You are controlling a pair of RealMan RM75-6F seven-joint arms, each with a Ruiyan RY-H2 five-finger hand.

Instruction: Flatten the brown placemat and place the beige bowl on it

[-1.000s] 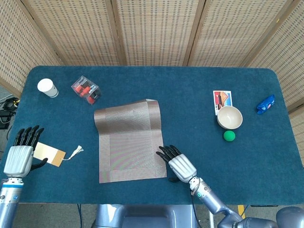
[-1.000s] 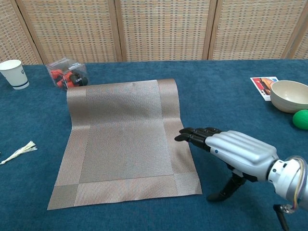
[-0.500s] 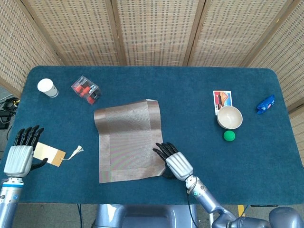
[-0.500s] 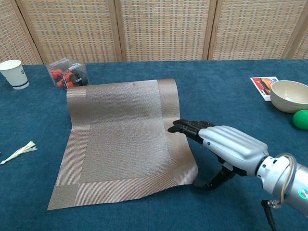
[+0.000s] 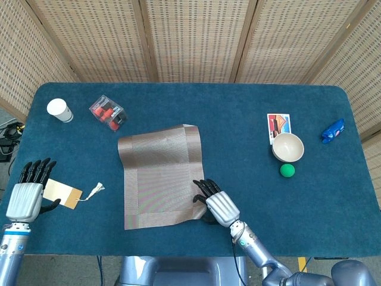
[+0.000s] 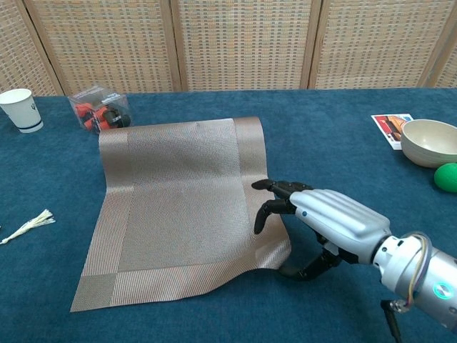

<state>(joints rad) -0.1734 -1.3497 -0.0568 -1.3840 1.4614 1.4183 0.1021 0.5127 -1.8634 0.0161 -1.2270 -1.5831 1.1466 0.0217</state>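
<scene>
The brown placemat (image 5: 158,173) (image 6: 178,200) lies mid-table, its far edge curled up and its near right corner lifted off the cloth. My right hand (image 5: 217,202) (image 6: 328,221) pinches that right edge near the corner, with fingers curled down onto the mat and the thumb beneath it. The beige bowl (image 5: 288,147) (image 6: 428,143) stands upright at the right, well away from the mat. My left hand (image 5: 25,199) hovers at the table's near left edge with fingers straight and apart, holding nothing; the chest view does not show it.
A white cup (image 5: 59,109) and a clear box of red parts (image 5: 108,112) stand at the far left. A paper tag (image 5: 62,192) with a tassel (image 6: 28,226) lies by my left hand. A green ball (image 5: 287,170), a card (image 5: 278,126) and a blue object (image 5: 333,130) surround the bowl.
My right hand slid left onto the mat's right edge, curled its fingers down and got its thumb under; the near right corner has lifted. The left hand has stayed put.
</scene>
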